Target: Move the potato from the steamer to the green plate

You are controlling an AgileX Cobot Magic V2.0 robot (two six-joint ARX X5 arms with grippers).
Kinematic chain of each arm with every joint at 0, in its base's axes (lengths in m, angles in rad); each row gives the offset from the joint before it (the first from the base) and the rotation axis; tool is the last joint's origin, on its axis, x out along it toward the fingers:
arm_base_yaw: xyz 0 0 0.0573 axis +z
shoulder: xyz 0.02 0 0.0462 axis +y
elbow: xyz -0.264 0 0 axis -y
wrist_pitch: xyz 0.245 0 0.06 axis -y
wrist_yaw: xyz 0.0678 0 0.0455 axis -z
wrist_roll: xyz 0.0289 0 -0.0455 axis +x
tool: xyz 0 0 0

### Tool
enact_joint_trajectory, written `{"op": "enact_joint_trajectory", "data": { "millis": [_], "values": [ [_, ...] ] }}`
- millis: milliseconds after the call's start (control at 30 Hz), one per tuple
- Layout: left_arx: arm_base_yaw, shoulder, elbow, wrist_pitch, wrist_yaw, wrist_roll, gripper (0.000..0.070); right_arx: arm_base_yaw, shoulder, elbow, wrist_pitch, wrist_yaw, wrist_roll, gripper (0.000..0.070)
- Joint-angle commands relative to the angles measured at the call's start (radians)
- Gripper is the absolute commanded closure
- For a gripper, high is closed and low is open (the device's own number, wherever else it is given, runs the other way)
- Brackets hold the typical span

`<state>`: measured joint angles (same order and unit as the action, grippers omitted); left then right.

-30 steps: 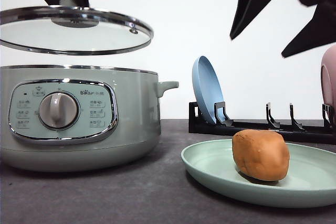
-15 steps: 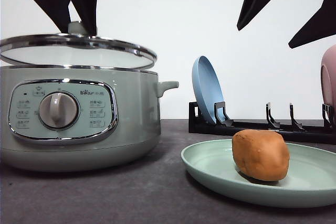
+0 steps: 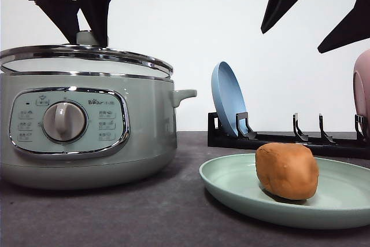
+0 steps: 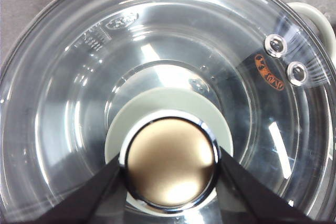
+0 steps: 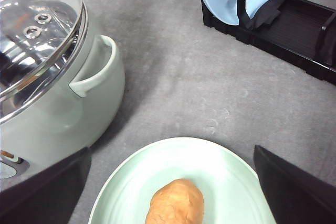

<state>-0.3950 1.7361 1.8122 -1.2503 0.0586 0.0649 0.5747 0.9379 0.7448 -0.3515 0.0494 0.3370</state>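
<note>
The orange-brown potato (image 3: 287,170) lies on the pale green plate (image 3: 231,184) at the front right; it also shows as the potato (image 5: 176,203) on the plate (image 5: 157,163) in the right wrist view. The sage-green steamer (image 3: 144,125) stands on the left. Its glass lid (image 3: 87,56) hangs slightly tilted just over the rim. My left gripper (image 3: 84,32) is shut on the lid's knob (image 4: 170,163). High above the plate, my right gripper (image 3: 291,41) is open and holds nothing.
A black dish rack (image 3: 289,137) stands behind the green plate. It holds an upright blue plate (image 3: 227,98), and a pink plate (image 3: 363,91) stands at the right edge. Between the steamer and the green plate is bare dark tabletop (image 5: 210,93).
My left gripper has brought the lid down from well above the steamer to just over its rim. The right gripper rose a little early on, then stayed still. The potato has not moved.
</note>
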Motion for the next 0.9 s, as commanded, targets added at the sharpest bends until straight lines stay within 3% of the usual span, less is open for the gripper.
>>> {"op": "enact_joint_trajectory", "data": {
  "millis": [0, 867],
  "values": [
    [-0.005, 0.011, 0.04, 0.019, 0.0, 0.01, 0.07, 0.005, 0.006, 0.016, 0.006, 0.004, -0.009, 0.0073],
    [-0.006, 0.07, 0.04, 0.0, -0.04, 0.013, 0.07, 0.005, 0.006, 0.016, 0.006, 0.003, -0.012, 0.0072]
  ]
}}
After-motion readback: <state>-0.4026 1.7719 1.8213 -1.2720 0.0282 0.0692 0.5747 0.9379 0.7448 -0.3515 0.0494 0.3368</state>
